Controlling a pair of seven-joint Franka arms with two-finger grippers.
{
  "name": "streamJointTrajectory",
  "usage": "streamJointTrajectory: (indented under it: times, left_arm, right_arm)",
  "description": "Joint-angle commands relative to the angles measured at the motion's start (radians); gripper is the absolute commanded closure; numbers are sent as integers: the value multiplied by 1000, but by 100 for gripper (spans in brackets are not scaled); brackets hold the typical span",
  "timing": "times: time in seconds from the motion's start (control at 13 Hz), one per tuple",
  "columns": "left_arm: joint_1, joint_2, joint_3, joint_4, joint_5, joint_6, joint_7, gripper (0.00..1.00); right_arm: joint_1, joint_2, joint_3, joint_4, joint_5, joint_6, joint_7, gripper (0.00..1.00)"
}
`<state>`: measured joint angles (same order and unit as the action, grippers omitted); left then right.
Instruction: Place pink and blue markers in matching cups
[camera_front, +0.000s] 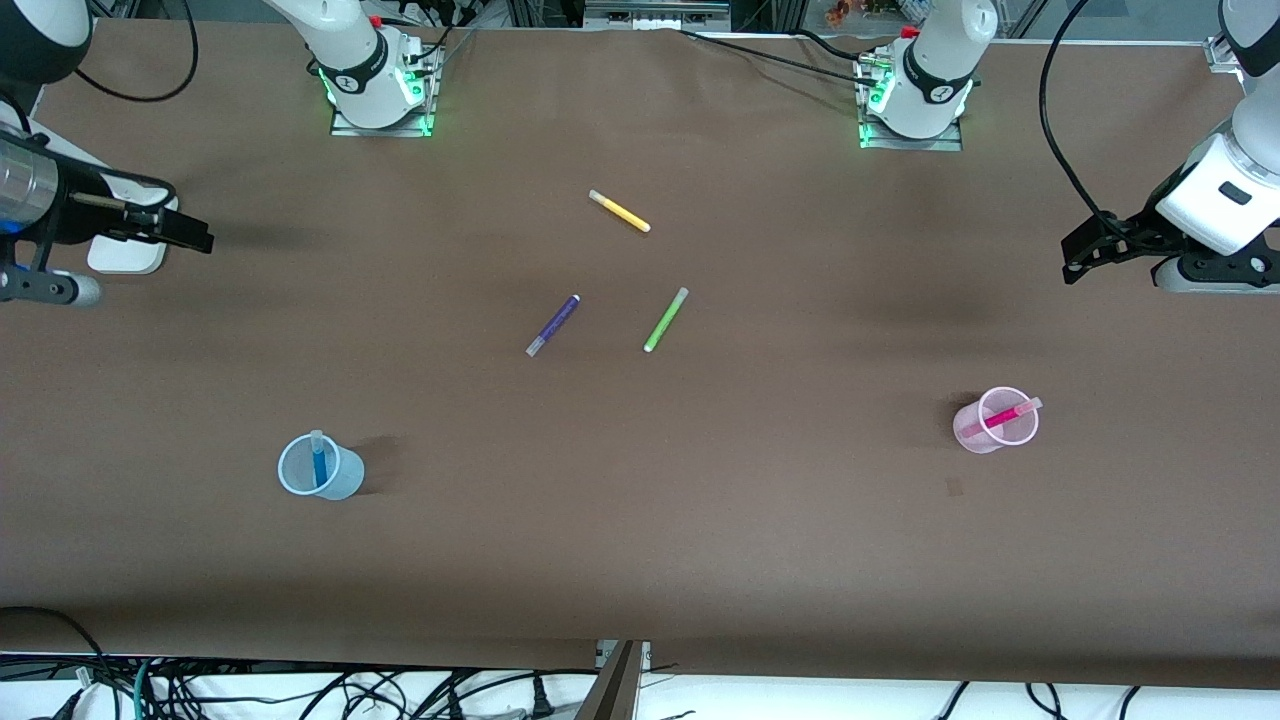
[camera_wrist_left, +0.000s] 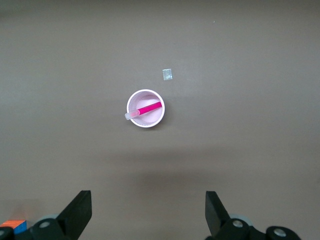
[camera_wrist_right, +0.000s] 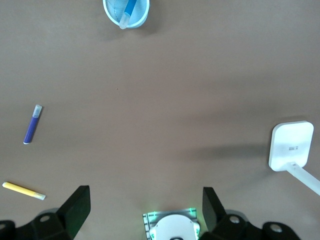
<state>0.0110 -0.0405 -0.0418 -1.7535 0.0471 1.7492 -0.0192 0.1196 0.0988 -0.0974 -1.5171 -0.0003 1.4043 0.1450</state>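
Pink marker (camera_front: 1003, 416) in pink cup (camera_front: 982, 437), blue marker (camera_front: 319, 464) in blue cup (camera_front: 338, 482).

Blue marker (camera_front: 319, 464) stands in blue cup (camera_front: 320, 468), toward the right arm's end of the worktop (camera_front: 640, 540). Pink marker (camera_front: 1003, 415) leans in pink cup (camera_front: 994, 420), toward the left arm's end. Between them, farther from the front camera: purple marker (camera_front: 553, 325) beside green marker (camera_front: 666, 319); yellow marker (camera_front: 619, 211) farther still. Small scrap (camera_wrist_left: 167, 74), possibly tape, lies near the pink cup.
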Motion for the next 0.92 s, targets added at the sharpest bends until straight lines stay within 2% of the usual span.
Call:
streamJointTrajectory:
  times: [0.0,0.31,0.85]
  left_arm:
    - [-6,-6,11,3,-26,-7,10,0]
    - [-8,19,11,43,-21,-8,16,0]
    - [-8,24,14,51,-21,-27,18,0]
  right_arm:
    - [-11,-146,7,-158,-10,84,-50,1]
    - [-15,-179,7,-156,-14,68,-54,1]
    - [-12,-139,7,-124,-15,44,-61,1]
